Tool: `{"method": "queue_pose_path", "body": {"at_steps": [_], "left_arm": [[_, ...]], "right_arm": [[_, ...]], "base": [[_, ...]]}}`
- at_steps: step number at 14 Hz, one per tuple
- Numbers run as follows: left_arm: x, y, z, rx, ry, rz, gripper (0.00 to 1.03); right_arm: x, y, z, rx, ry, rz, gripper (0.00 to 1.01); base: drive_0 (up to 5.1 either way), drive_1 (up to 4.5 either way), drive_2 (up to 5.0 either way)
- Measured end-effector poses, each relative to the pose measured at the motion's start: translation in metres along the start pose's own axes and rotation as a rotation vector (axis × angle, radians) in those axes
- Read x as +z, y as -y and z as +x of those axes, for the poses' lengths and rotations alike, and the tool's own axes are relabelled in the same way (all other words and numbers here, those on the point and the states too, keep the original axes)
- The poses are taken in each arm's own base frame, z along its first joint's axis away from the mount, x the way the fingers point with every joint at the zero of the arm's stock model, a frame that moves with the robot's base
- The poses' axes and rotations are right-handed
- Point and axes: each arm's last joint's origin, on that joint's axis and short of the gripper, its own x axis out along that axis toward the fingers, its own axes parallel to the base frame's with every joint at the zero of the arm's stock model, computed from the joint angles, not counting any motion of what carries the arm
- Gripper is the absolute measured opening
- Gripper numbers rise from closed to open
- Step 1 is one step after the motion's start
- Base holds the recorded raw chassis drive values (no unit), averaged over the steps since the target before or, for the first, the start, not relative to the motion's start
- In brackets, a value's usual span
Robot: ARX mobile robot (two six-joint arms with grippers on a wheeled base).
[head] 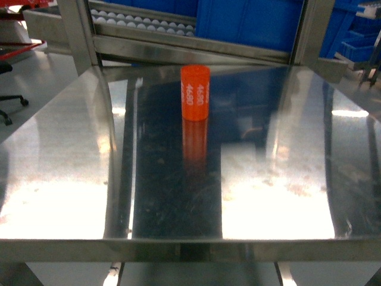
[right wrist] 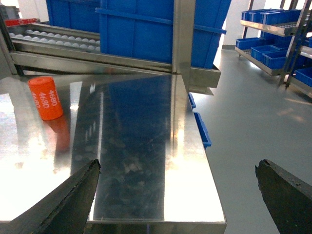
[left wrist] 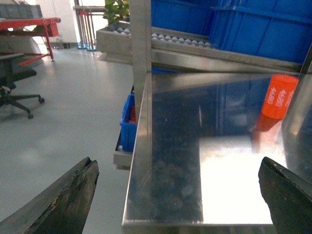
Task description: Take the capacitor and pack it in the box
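— What's your left wrist camera giving you?
— Left gripper [left wrist: 178,195]: dark fingers [left wrist: 63,202] spread wide at both bottom corners, nothing between them. They hang over the near edge of the steel table [left wrist: 195,126].
— And the capacitor [left wrist: 279,96]?
— Orange cylinder, white numerals, far right on the tabletop. Blue bins [left wrist: 229,27] behind it; an office chair [left wrist: 14,87] at your left.

Capacitor [head: 195,93] print blurred in head view, end effector fingers [left wrist: 63,200] cut off by frame edges
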Motion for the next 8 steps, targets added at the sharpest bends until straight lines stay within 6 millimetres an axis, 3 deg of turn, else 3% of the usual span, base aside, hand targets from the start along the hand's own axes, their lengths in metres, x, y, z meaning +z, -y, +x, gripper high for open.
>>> {"method": "queue_pose_path", "body": {"at_steps": [8], "left_arm": [[0.0002, 0.0000, 0.0000, -0.001, 0.001, 0.000, 0.98]], "right_arm": [[-0.0001, 0.0000, 0.0000, 0.000, -0.001, 0.001, 0.98]], "base": [[0.0, 0.00, 0.0]]}}
